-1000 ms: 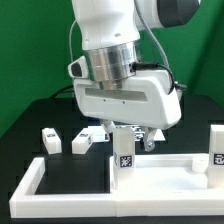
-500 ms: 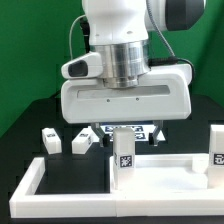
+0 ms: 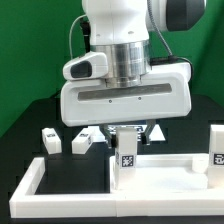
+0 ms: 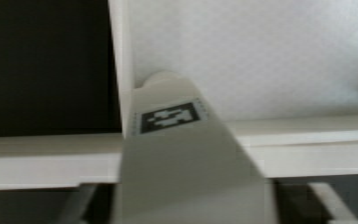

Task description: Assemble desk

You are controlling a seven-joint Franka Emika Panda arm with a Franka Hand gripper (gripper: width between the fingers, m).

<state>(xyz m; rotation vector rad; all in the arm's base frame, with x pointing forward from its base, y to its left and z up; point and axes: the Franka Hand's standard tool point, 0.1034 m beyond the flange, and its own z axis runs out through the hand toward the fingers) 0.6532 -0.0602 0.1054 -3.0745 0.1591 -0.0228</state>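
The upright desk leg [image 3: 124, 165] stands directly under the pincer [image 3: 127, 137], its long axis vertical. Whether the pincer is pinching it or spread cannot be told.

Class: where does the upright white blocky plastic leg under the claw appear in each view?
Exterior view: the upright white blocky plastic leg stands low in the centre, just beneath the claw.
Wrist view: the leg runs through the picture's middle.
Shared landmark: the leg itself, seen in both.
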